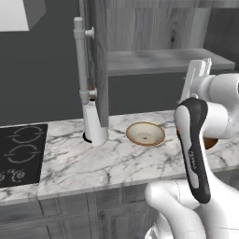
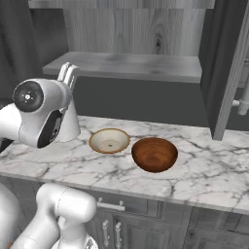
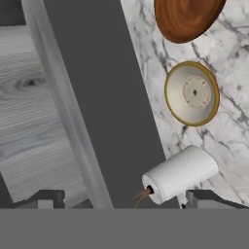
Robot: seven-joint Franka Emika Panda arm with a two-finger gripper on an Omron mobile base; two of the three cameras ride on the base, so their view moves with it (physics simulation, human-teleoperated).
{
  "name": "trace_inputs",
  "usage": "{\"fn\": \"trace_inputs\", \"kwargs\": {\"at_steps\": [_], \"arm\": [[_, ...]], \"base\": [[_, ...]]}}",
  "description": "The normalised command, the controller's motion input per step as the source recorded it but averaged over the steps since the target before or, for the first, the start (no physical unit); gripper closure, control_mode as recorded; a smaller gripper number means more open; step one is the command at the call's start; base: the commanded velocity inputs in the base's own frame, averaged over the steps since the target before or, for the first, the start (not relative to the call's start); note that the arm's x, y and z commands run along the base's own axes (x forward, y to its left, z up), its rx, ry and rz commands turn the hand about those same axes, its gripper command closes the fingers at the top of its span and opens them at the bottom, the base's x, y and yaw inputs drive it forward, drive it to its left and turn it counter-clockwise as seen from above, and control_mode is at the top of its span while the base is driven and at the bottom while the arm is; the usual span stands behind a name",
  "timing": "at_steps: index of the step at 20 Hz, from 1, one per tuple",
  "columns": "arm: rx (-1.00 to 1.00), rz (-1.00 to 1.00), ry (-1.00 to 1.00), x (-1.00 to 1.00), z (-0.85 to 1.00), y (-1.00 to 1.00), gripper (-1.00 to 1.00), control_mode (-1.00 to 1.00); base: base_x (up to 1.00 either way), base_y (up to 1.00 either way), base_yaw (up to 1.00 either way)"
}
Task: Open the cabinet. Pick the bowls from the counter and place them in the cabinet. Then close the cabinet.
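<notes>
Already the cabinet [image 2: 146, 29] stands open, its grey shelf bare. Both bowls wait side by side on the marble desk [image 2: 204, 170]: the cream bowl [image 2: 109, 140], shallow with a tan rim, and the glossy reddish-brown bowl [image 2: 154, 154]. Seemingly nothing is held; the pincer [image 3: 121, 199] is spread wide.

cabinet [image 2: 131, 29]: grey wood-grain | counter [image 2: 204, 170]: white, grey-veined | bowls: cream, tan-rimmed [image 2: 109, 141]; reddish-brown [image 2: 154, 154]

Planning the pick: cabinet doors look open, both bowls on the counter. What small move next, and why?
Probably lower the open pincer toward the cream bowl. It lies nearest, beside the brown bowl on the counter, and the cabinet shelf is bare.
</notes>
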Motion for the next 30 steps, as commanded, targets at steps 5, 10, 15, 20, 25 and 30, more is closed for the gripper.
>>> {"fn": "trace_inputs", "kwargs": {"at_steps": [5, 10, 15, 20, 25, 30], "arm": [[-0.10, 0.05, 0.12, 0.00, -0.02, -0.54, -1.00, -1.00], [-0.10, 0.00, 0.16, -0.19, -0.11, -0.41, -1.00, -1.00], [-0.14, 0.00, 0.10, -0.28, -0.23, -0.35, -1.00, -1.00], [-0.12, 0.00, 0.07, -0.18, -0.23, -0.38, -1.00, -1.00], [-0.04, 0.00, 0.06, -0.11, -0.09, -0.39, -1.00, -1.00], [-0.11, 0.00, 0.13, -0.05, -0.19, -0.15, -1.00, -1.00]], "base": [[0.00, 0.00, 0.00], [0.00, 0.00, 0.00], [0.00, 0.00, 0.00], [0.00, 0.00, 0.00], [0.00, 0.00, 0.00], [0.00, 0.00, 0.00]]}}
